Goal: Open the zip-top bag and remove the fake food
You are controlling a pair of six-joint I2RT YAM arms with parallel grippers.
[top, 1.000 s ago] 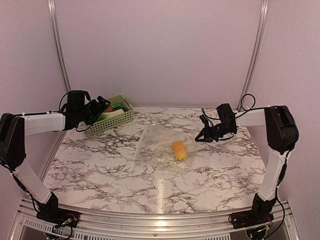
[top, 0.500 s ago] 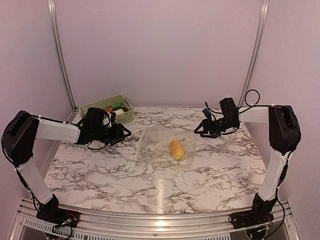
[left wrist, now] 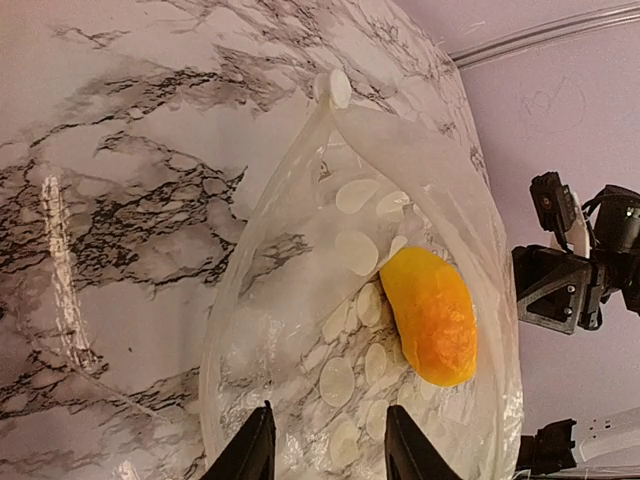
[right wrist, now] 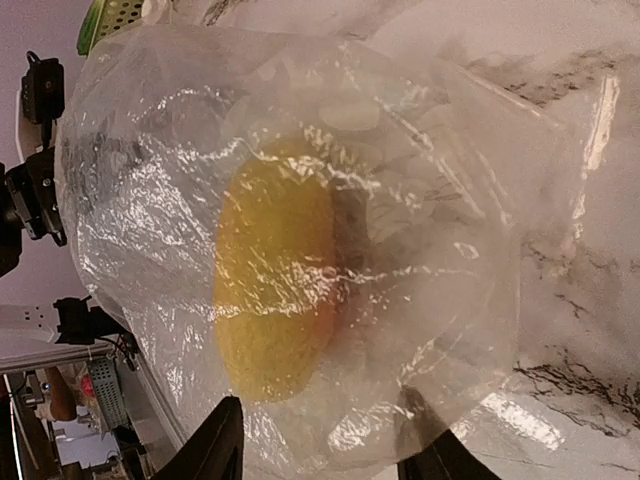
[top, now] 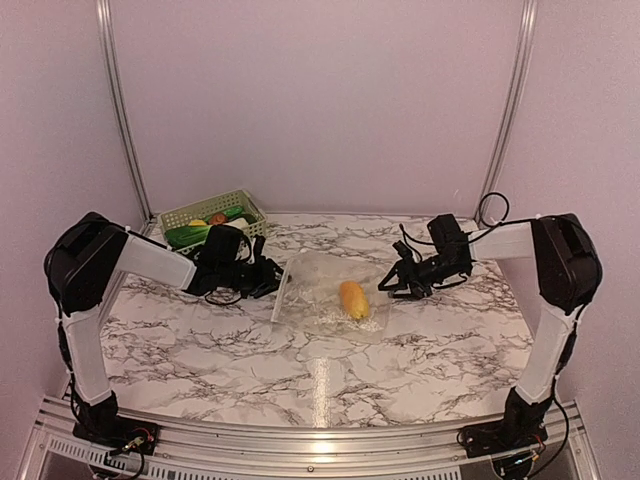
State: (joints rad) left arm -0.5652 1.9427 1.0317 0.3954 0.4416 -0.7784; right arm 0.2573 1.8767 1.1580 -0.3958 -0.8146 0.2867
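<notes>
Far left, I see the green basket [top: 178,214] at the back corner of the marble table [top: 200,330], with green and orange toy pieces in it. Just right of it, my left gripper [left wrist: 325,455] is low over the tabletop with its fingers spread apart at the left edge of the bag [top: 305,290]. I can't tell if they touch the plastic. The bag lies mid-table with one yellow-orange toy fruit [left wrist: 430,315] inside. At the bag's right edge, my right gripper [right wrist: 320,445] is also spread wide, pinching nothing.
</notes>
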